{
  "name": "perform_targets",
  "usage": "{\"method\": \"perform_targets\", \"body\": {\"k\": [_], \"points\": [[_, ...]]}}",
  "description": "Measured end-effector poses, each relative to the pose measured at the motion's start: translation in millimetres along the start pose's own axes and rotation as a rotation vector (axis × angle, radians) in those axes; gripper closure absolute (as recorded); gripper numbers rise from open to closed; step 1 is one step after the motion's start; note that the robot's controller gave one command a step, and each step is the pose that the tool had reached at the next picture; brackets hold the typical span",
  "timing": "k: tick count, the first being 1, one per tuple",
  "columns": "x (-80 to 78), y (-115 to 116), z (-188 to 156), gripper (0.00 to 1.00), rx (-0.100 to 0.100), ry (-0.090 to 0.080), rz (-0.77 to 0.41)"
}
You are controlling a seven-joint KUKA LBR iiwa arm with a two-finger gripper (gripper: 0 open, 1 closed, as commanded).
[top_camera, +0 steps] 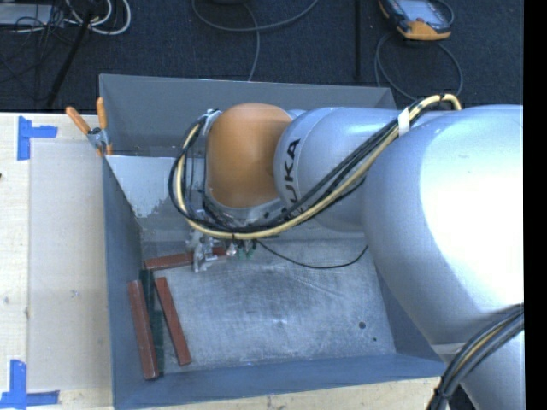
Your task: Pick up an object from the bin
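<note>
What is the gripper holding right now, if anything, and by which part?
It cannot be told. The gripper sits at the middle of a flat brown stick on the floor of the bin, but a hold isn't visible.

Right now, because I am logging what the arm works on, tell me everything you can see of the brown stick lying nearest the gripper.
The brown stick is a slim, straight, reddish-brown strip that looks like wood. It lies flat on the bin floor towards the left wall, almost crosswise, with its right end a little higher in the picture. Its middle runs under the gripper and is hidden there, so a grip cannot be confirmed. Its left end lies free, just above the three long sticks by the left wall.
</note>
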State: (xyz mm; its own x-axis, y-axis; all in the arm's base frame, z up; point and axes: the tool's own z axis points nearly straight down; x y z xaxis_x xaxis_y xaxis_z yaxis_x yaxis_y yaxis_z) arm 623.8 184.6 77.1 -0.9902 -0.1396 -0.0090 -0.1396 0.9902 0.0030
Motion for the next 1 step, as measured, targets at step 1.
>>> {"method": "perform_targets", "body": {"k": [1], "points": [[0.0, 0.0, 0.0, 1.00, 0.000, 0.000, 0.001]]}}
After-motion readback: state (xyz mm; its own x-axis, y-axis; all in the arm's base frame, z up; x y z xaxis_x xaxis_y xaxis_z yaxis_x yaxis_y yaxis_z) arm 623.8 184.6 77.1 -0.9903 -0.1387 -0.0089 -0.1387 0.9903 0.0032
